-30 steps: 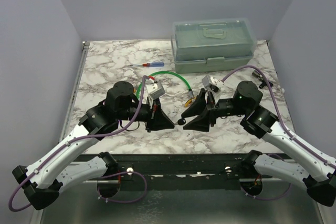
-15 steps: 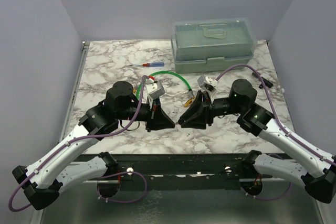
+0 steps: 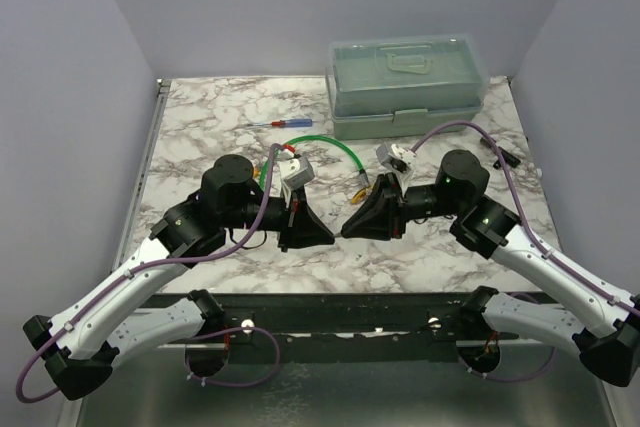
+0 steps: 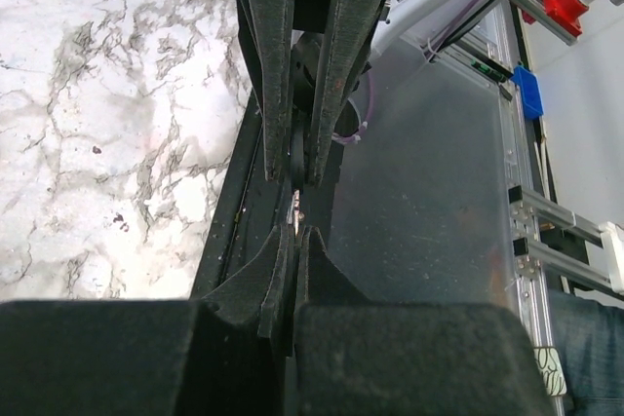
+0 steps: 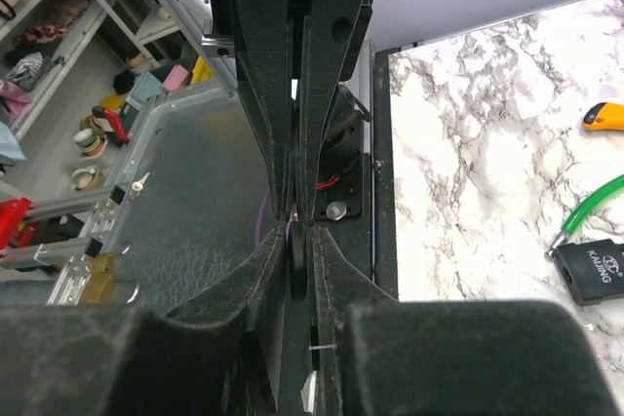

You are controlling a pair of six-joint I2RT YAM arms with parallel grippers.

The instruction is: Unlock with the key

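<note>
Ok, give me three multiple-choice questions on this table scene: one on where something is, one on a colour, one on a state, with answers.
1. Where on the marble-patterned table is the clear lidded plastic box?
A. near left corner
B. far right corner
C. centre, between the arms

2. What colour is the curved cable loop lying behind the grippers?
A. green
B. red
C. white

3. How is the left gripper?
A. wide open
B. shut on the tiny silver-bladed key
C. out of view

Answers:
1 B: the box sits against the back edge, on the right.
2 A: the top view shows the loop bright green.
3 B: in the left wrist view its fingertips pinch the thin blade.
</note>
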